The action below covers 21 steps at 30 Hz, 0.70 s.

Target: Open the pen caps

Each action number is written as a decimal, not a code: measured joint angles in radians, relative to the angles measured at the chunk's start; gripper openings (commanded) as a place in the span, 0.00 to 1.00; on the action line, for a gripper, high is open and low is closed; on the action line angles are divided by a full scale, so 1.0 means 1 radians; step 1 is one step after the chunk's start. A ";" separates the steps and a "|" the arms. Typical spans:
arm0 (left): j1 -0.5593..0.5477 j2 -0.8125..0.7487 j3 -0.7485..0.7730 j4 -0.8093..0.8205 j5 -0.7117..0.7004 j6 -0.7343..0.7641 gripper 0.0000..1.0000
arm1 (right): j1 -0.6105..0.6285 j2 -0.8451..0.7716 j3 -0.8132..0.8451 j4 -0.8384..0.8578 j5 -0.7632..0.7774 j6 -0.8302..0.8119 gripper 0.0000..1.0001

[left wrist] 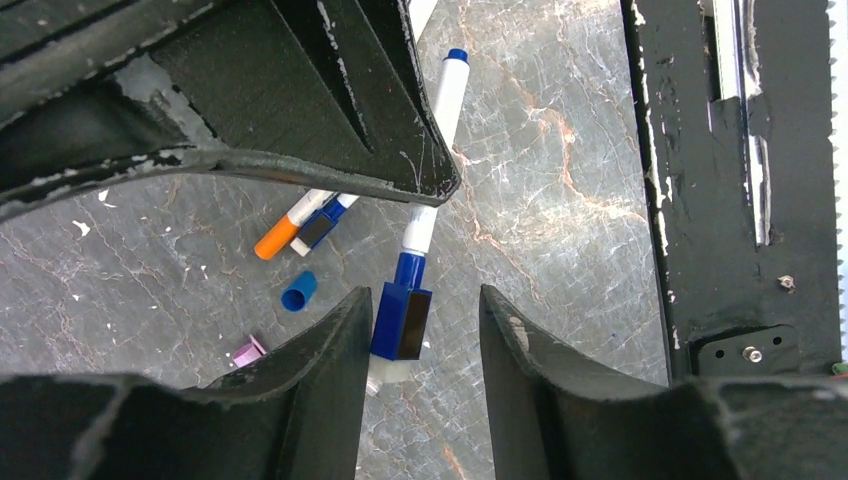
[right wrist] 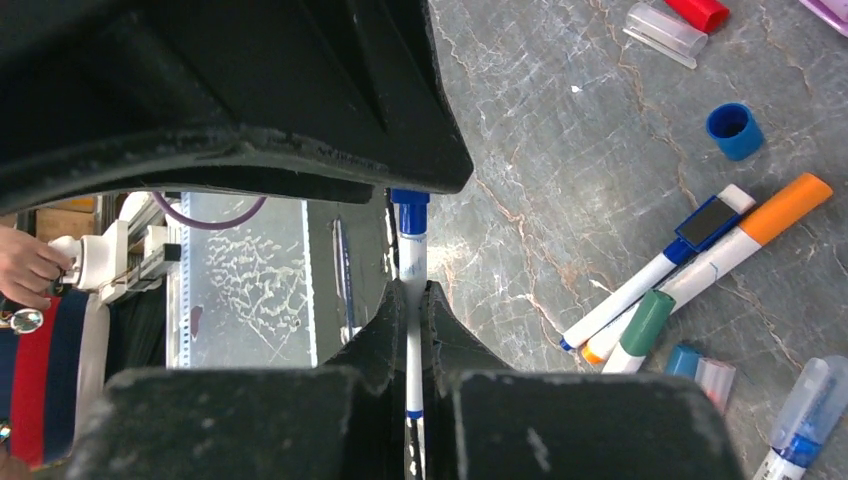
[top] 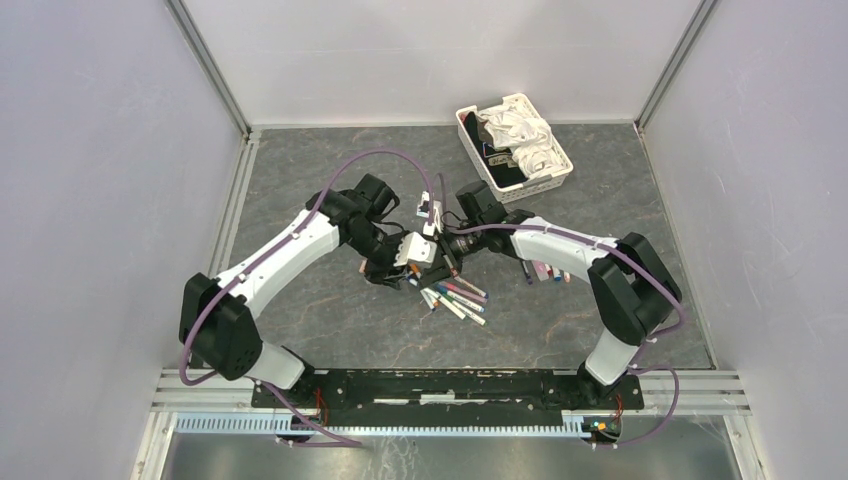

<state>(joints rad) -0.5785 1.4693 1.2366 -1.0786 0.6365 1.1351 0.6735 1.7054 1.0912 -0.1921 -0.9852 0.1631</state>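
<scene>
My right gripper (right wrist: 412,290) is shut on the white barrel of a blue pen (right wrist: 411,250) and holds it above the table. In the left wrist view the pen's square blue cap (left wrist: 402,320) sits between the fingers of my open left gripper (left wrist: 425,300). The cap lies against the left finger, with a gap to the right finger. In the top view both grippers (top: 400,262) (top: 445,255) meet at the table's middle, above a pile of pens (top: 455,298). A loose blue cap (left wrist: 298,291) and a pink cap (left wrist: 248,350) lie on the table.
An orange pen (right wrist: 750,235), a blue pen (right wrist: 655,275) and a green-capped pen (right wrist: 645,330) lie together. A few more pens (top: 545,270) lie under the right arm. A white basket of cloth (top: 513,140) stands at the back right. Grey walls enclose the table.
</scene>
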 measured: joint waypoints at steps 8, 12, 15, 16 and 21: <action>-0.029 0.000 -0.019 0.018 -0.042 0.010 0.26 | 0.001 0.016 0.006 -0.004 -0.047 0.008 0.00; -0.043 0.000 -0.023 0.015 -0.065 0.013 0.03 | 0.001 0.016 0.006 -0.004 -0.047 0.008 0.01; -0.047 0.003 -0.023 0.016 -0.076 0.014 0.02 | 0.001 0.018 0.006 -0.003 -0.046 0.010 0.27; -0.048 0.004 -0.023 0.016 -0.078 0.014 0.02 | 0.001 0.020 0.006 -0.002 -0.046 0.015 0.33; -0.053 0.011 -0.023 0.015 -0.090 0.014 0.02 | 0.010 0.031 0.006 0.019 -0.051 0.028 0.41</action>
<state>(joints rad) -0.6315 1.4807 1.2137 -1.0637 0.5461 1.1488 0.6838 1.7359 1.0977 -0.1726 -1.0359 0.1909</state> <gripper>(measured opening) 0.263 0.391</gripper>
